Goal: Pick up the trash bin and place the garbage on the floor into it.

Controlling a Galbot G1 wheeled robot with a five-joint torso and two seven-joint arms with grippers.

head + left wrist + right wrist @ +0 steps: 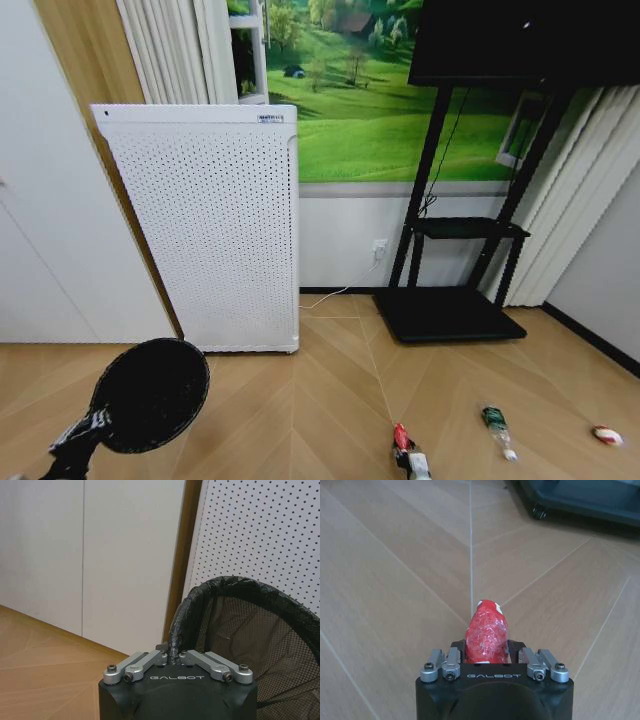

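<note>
Crumpled red wrapper point(486, 638) is clamped between the fingers of the right gripper point(487, 652), low above the floor point(395, 580); it is judged light and soft, so a gentle hold is enough. The trash bin point(152, 392) is held off the floor by its rim, pinched in the closed fingers of the left gripper point(171, 656); its mesh looks light and slightly flexible. A bottle point(496, 426) and a white-and-red scrap point(606, 435) lie apart on open floor. The air purifier point(215, 230) stands near the bin.
</note>
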